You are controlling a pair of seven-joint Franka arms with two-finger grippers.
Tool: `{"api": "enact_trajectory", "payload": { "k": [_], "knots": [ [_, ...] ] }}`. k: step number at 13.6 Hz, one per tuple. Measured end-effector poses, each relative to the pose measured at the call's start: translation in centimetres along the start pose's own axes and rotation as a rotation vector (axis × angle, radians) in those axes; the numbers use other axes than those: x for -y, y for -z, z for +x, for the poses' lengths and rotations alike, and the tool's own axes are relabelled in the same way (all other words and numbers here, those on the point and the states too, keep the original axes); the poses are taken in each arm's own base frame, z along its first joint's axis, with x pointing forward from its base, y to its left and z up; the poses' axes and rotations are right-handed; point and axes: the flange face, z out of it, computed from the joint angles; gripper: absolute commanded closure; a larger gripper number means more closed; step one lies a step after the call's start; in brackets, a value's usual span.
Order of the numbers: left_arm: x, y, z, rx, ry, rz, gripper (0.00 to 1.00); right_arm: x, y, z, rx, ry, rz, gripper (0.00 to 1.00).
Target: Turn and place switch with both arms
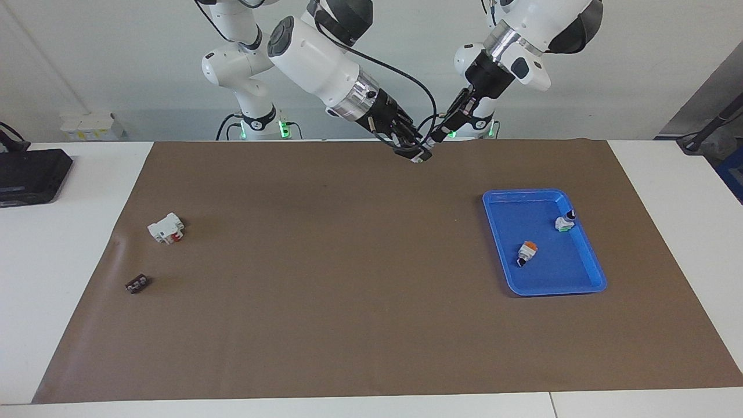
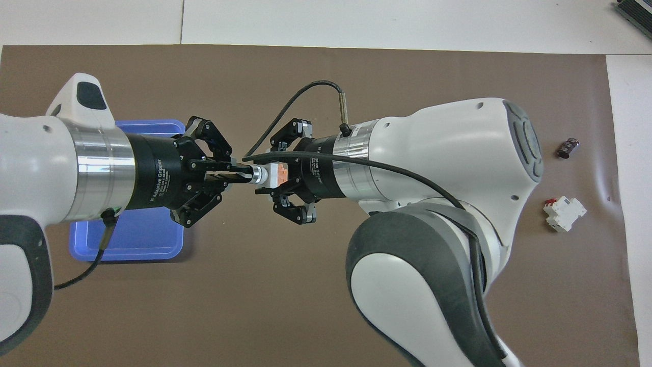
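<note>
The switch (image 2: 269,174) is up in the air between the two grippers, above the middle of the brown mat (image 1: 325,278). In the overhead view its orange block sits inside the right gripper (image 2: 279,179), and its silver and black end points toward the left gripper (image 2: 235,172). The right gripper is clenched on the orange part of the switch. The left gripper has its fingers closed on the black end of the same switch, so both hold it at once. In the facing view the two grippers meet tip to tip, and the switch is too small there to see well.

Two more switches lie in the blue tray (image 1: 586,284), which is on the mat toward the left arm's end of the table: one with an orange block (image 1: 527,253), and one with a green side (image 1: 564,222) nearer to the robots. Toward the right arm's end lie a white blocky part with red bits (image 1: 166,227) and a small black piece (image 1: 137,283), well apart from the tray.
</note>
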Motion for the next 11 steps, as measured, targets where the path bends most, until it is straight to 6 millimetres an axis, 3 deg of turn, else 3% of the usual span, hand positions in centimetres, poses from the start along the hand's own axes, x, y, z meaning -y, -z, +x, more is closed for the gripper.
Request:
{"api": "enact_trajectory", "payload": {
  "k": [11],
  "knots": [
    [0.64, -0.33, -0.04, -0.022, 0.867, -0.027, 1.00, 0.17, -0.65, 0.18, -0.004, -0.002, 0.000, 1.00]
  ]
}}
